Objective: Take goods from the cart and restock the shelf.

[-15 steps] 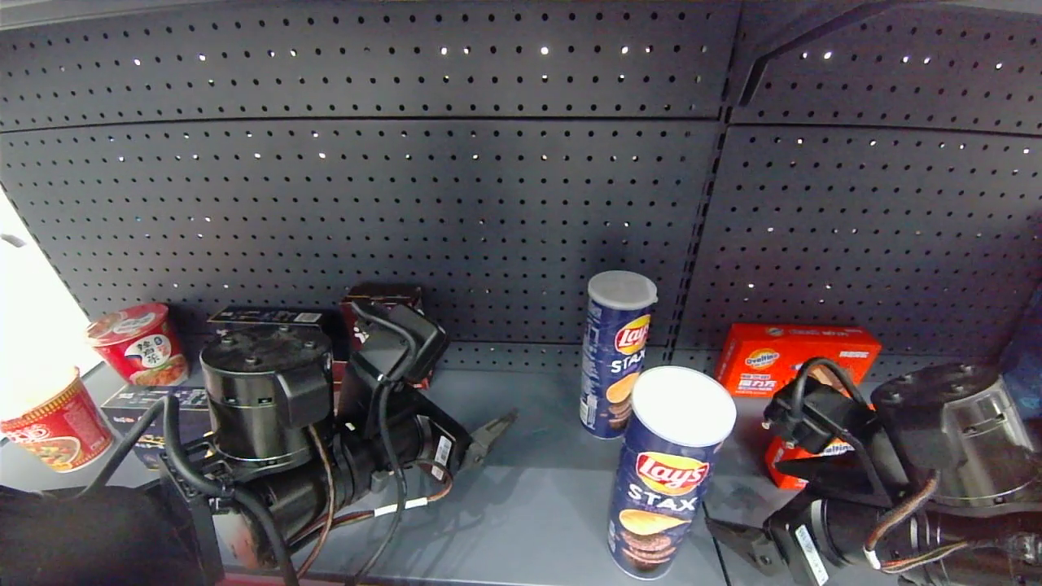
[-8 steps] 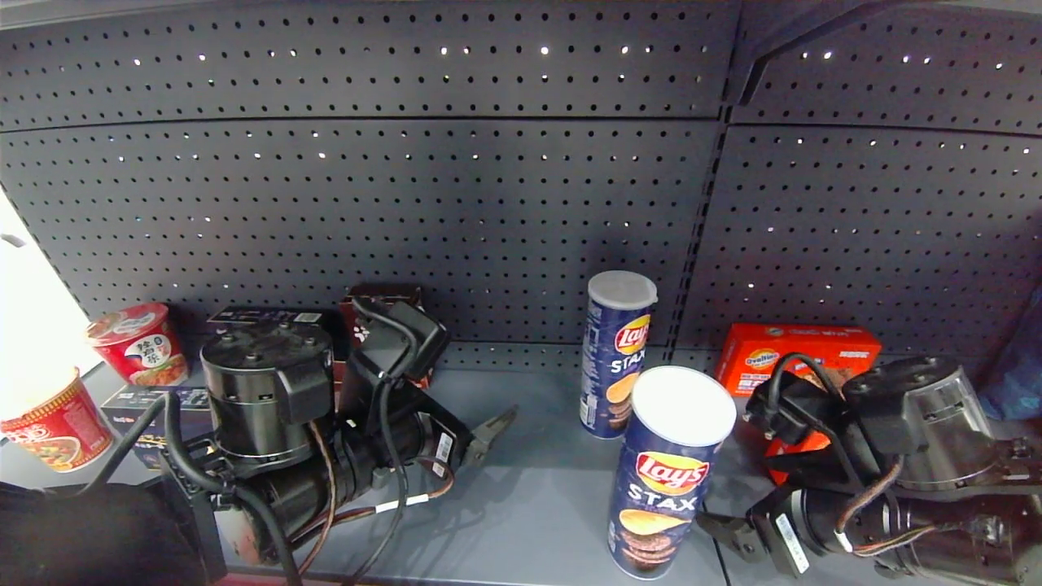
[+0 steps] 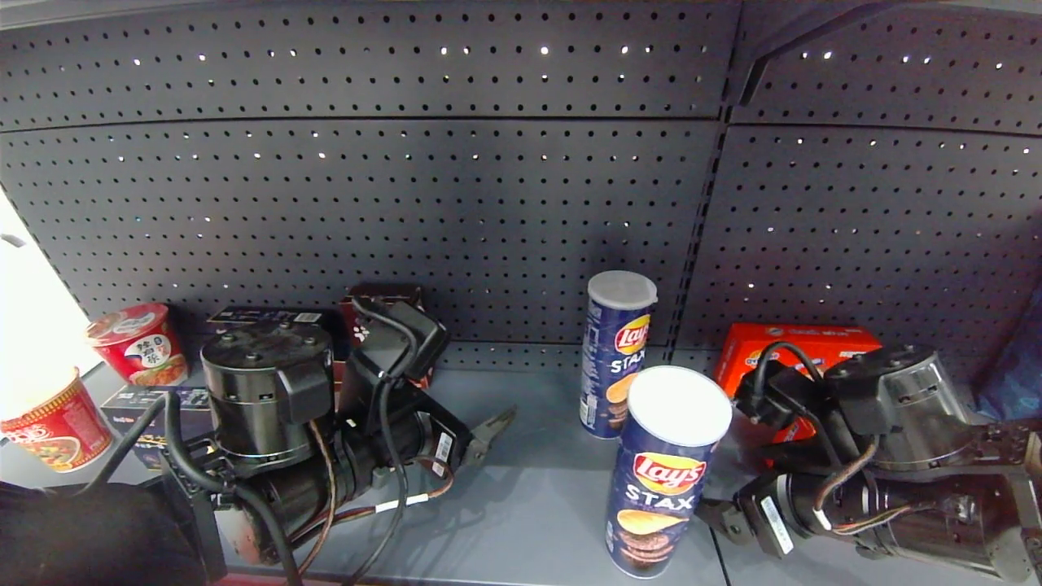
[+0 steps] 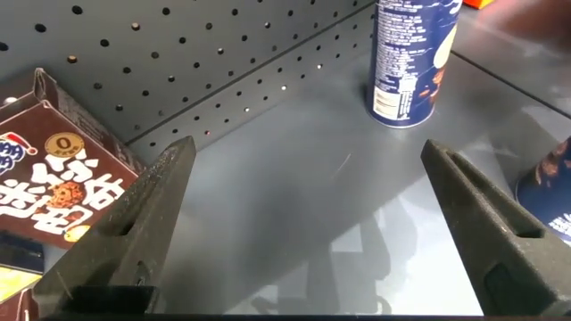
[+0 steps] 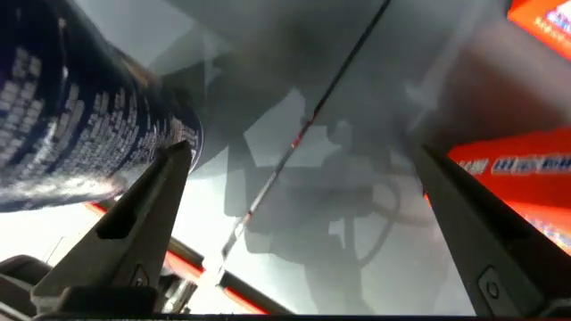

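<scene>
The left arm [image 3: 269, 407] has a black round joint housing with small screws in its cap; the right arm [image 3: 887, 431] has one in silver-grey metal. Black cables [image 3: 172, 456], thin brown wires [image 3: 847, 476] and white labels [image 3: 773, 525] run along both. The left tool [image 4: 308, 165] and the right tool [image 5: 303, 153] have dark grey, wedge-shaped fingers [image 4: 152, 223].

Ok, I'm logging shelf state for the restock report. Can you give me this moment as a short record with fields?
front chip can: standing near the front edge of the shelf
back chip can: standing by the pegboard
orange box: right side, against the pegboard
noodle cups: two, at the left end
left gripper: open, over bare shelf, holding nothing
right gripper: open, low beside the front chip can, not gripping it
</scene>
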`<state>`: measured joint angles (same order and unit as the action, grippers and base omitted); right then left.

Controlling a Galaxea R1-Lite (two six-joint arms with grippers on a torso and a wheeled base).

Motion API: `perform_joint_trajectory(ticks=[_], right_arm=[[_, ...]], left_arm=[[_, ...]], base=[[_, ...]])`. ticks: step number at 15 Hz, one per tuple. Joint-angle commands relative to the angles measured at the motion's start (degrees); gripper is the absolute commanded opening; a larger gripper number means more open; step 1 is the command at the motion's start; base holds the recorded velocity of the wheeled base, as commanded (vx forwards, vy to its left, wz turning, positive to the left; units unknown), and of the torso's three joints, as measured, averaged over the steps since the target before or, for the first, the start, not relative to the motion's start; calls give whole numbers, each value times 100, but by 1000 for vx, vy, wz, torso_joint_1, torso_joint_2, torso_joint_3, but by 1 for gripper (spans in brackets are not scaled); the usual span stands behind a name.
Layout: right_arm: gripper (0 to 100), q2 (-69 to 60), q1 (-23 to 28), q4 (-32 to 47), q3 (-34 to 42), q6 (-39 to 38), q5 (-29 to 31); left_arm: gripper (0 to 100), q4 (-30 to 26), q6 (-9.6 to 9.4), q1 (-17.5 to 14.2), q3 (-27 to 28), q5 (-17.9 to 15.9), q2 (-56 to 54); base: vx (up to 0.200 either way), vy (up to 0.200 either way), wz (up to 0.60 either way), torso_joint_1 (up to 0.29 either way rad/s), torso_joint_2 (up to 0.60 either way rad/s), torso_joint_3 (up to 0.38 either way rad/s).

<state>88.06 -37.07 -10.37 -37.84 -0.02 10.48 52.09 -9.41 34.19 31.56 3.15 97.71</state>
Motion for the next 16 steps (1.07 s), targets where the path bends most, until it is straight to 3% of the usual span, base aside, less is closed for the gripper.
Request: perform_joint_trajectory(ticks=[1,16], right_arm=[[100,106,-19,-17,-101,2,-2],[100,273,-99,-61,-180,2,-11]], left_arm=[[100,-6,1,-1,-10,2,3],[100,-23,1,-9,17,-7,20]], base=[[0,0,0,0,0,0],[0,0,0,0,0,0]])
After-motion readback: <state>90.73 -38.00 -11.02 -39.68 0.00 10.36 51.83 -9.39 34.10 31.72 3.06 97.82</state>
